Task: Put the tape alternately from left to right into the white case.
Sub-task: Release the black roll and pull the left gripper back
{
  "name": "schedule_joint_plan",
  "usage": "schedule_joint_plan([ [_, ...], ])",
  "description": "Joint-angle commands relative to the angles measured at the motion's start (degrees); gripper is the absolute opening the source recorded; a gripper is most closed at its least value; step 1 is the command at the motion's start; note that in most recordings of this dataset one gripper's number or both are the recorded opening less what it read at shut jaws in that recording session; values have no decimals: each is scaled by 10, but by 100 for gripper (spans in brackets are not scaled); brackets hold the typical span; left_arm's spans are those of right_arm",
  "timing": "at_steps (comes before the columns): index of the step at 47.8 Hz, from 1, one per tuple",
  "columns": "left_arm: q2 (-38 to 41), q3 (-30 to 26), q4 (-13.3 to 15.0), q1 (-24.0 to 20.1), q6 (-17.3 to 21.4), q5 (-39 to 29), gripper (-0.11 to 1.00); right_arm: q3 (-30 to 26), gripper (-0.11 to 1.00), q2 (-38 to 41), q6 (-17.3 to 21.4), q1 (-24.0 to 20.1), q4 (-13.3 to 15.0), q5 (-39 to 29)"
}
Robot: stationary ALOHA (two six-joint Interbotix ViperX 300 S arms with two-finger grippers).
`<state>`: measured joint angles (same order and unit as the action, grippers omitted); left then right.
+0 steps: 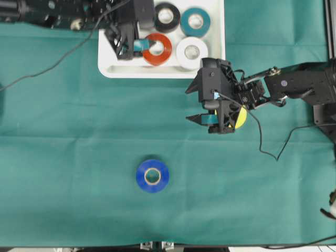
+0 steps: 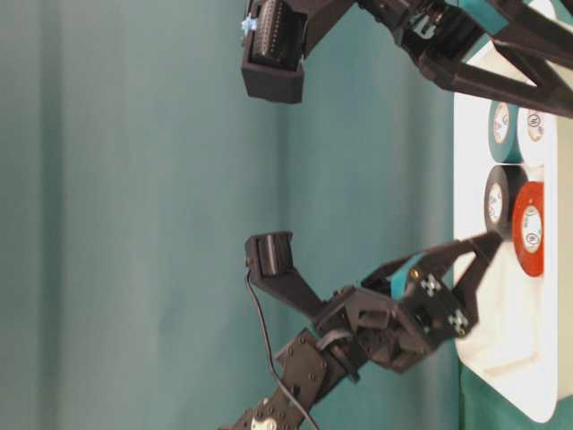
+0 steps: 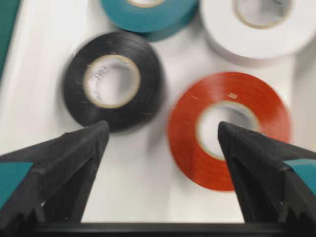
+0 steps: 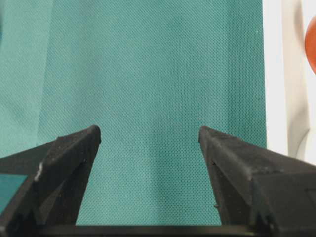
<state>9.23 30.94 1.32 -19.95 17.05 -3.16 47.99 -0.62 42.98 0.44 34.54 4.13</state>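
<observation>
Nearest the bottom edge of the overhead view, a blue ring-shaped tape roll [image 1: 153, 176] with a pale core lies flat and alone on the green cloth-covered table [image 1: 63, 131], well apart from everything else. Farther up and to the right, the right gripper [image 1: 197, 119] hovers over bare cloth with its jaws spread wide and nothing between them; a sliver of a yellow tape roll [image 1: 241, 117] shows under its body, mostly hidden. Beyond that sits the shallow white plastic case [image 1: 107, 67] with rounded corners. Inside it lie four rolls: red [image 1: 157, 49] and white [image 1: 191, 52] in the nearer row, black [image 1: 167, 17] and teal [image 1: 195, 21] behind. The left gripper [image 1: 130, 46] hangs over the case with its fingers [image 3: 74, 163] wide apart; one fingertip overlaps the red roll's edge in the wrist view, but it grips nothing.

These rolls look light and rigid, with smooth vinyl sides that could slip under a shallow pinch. The safest hold seems to be one finger down the open core and the other outside, clamping the ring wall. Dropped flat they should settle, though on edge they would likely roll. Blue and yellow are not yet in the case.
</observation>
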Motion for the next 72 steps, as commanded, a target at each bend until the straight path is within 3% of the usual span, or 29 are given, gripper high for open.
schedule_joint_plan([
  [1, -30, 6, 0, 15, -2, 3, 71, -5, 85, -5, 0, -2, 0, 4],
  [31, -90, 62, 2, 102, -4, -9, 71, -4, 85, -5, 0, -1, -1, 4],
  [55, -92, 70, 3, 187, -7, -30, 71, -4, 85, -5, 0, -2, -1, 4],
  [72, -92, 79, 4, 227, -70, -30, 70, -4, 85, -5, 0, -2, -1, 4],
])
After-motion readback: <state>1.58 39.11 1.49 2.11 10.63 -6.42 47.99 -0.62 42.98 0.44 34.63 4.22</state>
